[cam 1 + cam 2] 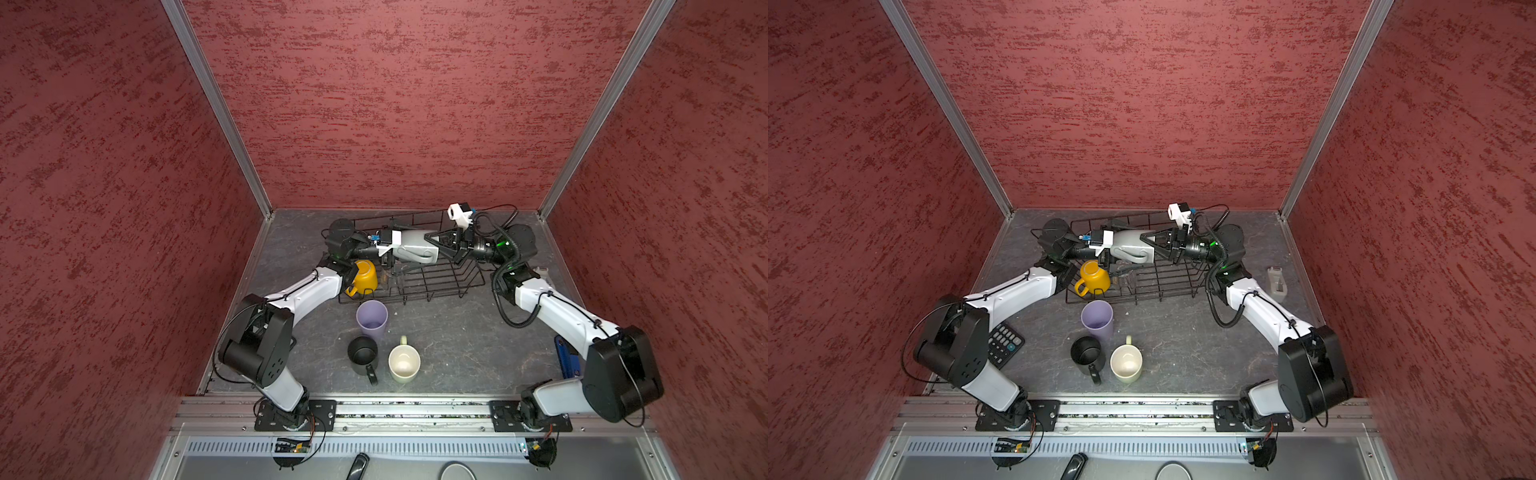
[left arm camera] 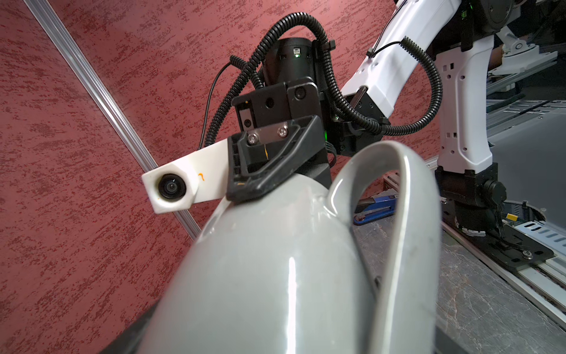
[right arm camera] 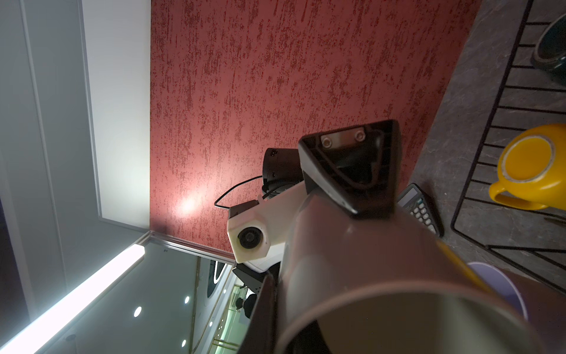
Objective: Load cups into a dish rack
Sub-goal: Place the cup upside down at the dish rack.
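Grey mug changes hands over the dish rack. In both top views, a grey mug (image 1: 415, 245) hangs on its side above the black wire dish rack (image 1: 432, 282), spanned by two robot arms. The right gripper (image 1: 434, 245) is clamped on the mug's rim end. The left gripper (image 1: 395, 249) brackets its base end, but whether it grips or merely cradles cannot be told. A yellow mug (image 1: 365, 276) sits inverted inside the rack, at the end nearest the left arm. In front of the rack, on the tabletop (image 1: 449, 340), a lilac tumbler (image 1: 372, 320), a black mug (image 1: 362, 353) and a cream mug (image 1: 404, 362) stand upright. A calculator (image 1: 1005, 343) lies well apart from the rack.

From the left wrist, the grey mug's wall and handle fill the frame, with a right gripper finger (image 2: 266, 184) pressed to its far end.

From the right wrist, past the mug's open mouth, the yellow mug rests base-up in the rack and a dark teal cup (image 3: 551, 46) sits beyond it.

Two cups appear loaded, one is in mid-air and three wait, so the job looks under half done. No brand or label is legible, and the calculator's keys are too small to read.
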